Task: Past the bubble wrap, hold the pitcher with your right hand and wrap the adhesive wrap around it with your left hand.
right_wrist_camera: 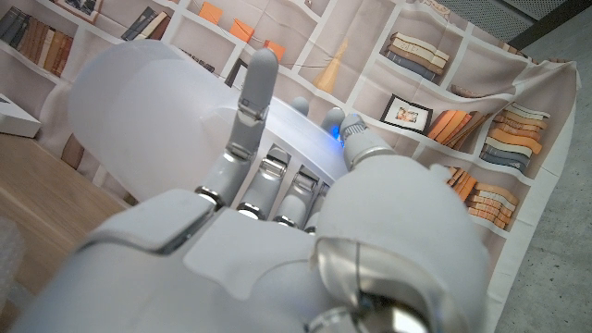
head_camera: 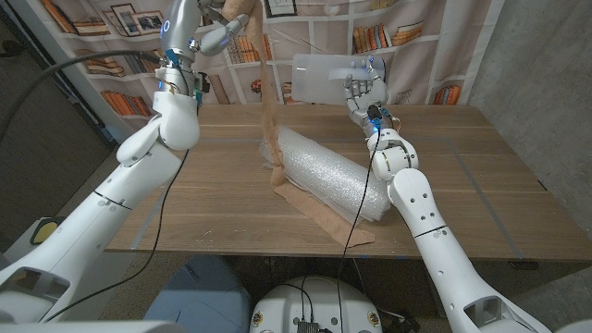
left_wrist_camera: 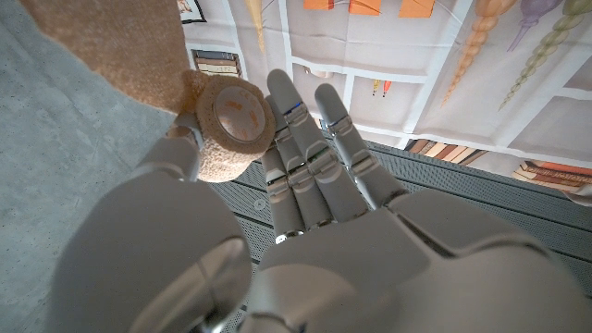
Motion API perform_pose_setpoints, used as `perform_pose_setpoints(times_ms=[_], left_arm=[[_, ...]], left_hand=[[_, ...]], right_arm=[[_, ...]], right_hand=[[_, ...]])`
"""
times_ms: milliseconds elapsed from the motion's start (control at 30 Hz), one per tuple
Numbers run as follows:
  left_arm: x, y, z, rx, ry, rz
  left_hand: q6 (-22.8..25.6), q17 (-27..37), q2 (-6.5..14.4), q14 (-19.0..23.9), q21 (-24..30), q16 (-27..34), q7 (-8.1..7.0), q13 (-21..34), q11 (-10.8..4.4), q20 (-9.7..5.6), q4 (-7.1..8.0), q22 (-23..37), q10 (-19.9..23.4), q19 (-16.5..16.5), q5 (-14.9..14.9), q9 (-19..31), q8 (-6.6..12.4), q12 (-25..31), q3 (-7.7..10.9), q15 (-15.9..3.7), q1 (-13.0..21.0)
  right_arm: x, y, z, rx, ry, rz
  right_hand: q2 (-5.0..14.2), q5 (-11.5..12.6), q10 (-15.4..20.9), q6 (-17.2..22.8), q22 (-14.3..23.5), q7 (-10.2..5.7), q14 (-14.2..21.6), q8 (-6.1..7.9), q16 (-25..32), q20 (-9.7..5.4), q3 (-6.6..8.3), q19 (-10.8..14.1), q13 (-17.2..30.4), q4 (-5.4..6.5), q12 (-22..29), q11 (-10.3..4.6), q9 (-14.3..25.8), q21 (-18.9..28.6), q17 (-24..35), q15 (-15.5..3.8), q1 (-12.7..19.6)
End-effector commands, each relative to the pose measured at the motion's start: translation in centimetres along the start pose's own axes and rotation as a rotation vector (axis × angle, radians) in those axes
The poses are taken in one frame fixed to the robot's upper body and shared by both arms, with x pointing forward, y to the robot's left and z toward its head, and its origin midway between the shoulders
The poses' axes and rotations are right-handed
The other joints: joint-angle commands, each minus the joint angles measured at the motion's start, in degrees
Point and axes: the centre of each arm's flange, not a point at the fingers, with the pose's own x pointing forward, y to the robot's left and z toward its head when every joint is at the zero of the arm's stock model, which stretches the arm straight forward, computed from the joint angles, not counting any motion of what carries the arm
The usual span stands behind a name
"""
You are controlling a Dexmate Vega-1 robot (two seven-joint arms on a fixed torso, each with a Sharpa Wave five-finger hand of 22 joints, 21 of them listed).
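Observation:
My right hand [head_camera: 366, 93] holds a translucent white pitcher [head_camera: 321, 78] up beyond the table's far edge; its fingers [right_wrist_camera: 250, 102] wrap around the pitcher's handle. My left hand [head_camera: 215, 35] is raised high at the back left and pinches a tan roll of adhesive wrap [head_camera: 237, 22] between thumb and fingers. That roll [left_wrist_camera: 231, 125] sits beside the fingers [left_wrist_camera: 314, 148]. A tan strip [head_camera: 268, 102] hangs from the roll down to the table, left of the pitcher. A bubble wrap roll [head_camera: 328, 176] lies on the table's middle.
A length of tan wrap [head_camera: 319, 220] lies on the wooden table [head_camera: 481, 176] under and in front of the bubble wrap. A black cable [head_camera: 357, 208] hangs from my right arm across the bubble wrap. A bookshelf-printed curtain [head_camera: 407, 37] stands behind the table.

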Motion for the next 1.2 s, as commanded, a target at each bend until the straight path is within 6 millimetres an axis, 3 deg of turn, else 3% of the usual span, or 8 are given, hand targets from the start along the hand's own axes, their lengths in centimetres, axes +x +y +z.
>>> perform_pose_setpoints(times_ms=[33, 400, 1200], left_arm=[[1.3, -0.3, 0.5, -0.027, -0.015, -0.018], [3.7, -1.3, 0.7, -0.063, -0.026, -0.067], [4.4, -1.5, 1.4, -0.086, -0.024, -0.074]], left_hand=[[0.21, 0.24, 14.94, 0.49, 0.47, -0.22, -0.13, 0.28, -1.64, 0.12, -0.04, 0.0, 1.92, -0.18, 0.25, 0.06, -0.21, -0.25, -0.11, -0.17, 14.65], [0.19, 0.22, 14.95, 0.35, 1.18, -0.45, -0.31, 0.42, -1.75, 0.16, -0.08, -0.25, 1.8, -0.6, 0.21, 0.07, -0.47, -0.53, -0.07, -0.16, 14.68], [0.26, 0.34, 14.91, 0.28, 2.77, -0.74, -0.41, 0.73, -1.64, 0.11, -0.07, -0.91, 1.89, -1.32, 0.15, 0.11, -0.99, -1.01, -0.03, -0.18, 14.64]], right_arm=[[-0.9, 0.2, -0.8, 0.006, 0.032, 0.004], [-1.8, 0.7, -1.4, 0.013, 0.055, 0.016], [-3.3, 1.2, -1.7, 0.009, 0.09, 0.022]], right_hand=[[-0.23, 0.25, 0.7, 0.09, 0.22, 0.27, 12.94, 0.39, 0.44, -5.85, 0.28, -17.32, 0.05, -0.21, -0.3, -0.06, 0.1, 0.08, 5.5, -7.4, -0.17], [-0.21, 0.24, 0.75, 0.05, 0.23, 0.21, 13.08, 0.5, 0.36, -5.75, 0.22, -17.29, 0.11, -0.18, -0.42, -0.02, -0.08, 0.08, 5.5, -7.4, -0.21], [-0.16, 0.21, 0.94, 0.0, 0.24, 0.43, 13.06, 0.82, 0.15, -5.62, 0.12, -17.24, 0.02, -0.15, -0.79, -0.01, -0.43, 0.12, 5.46, -7.37, -0.24]])
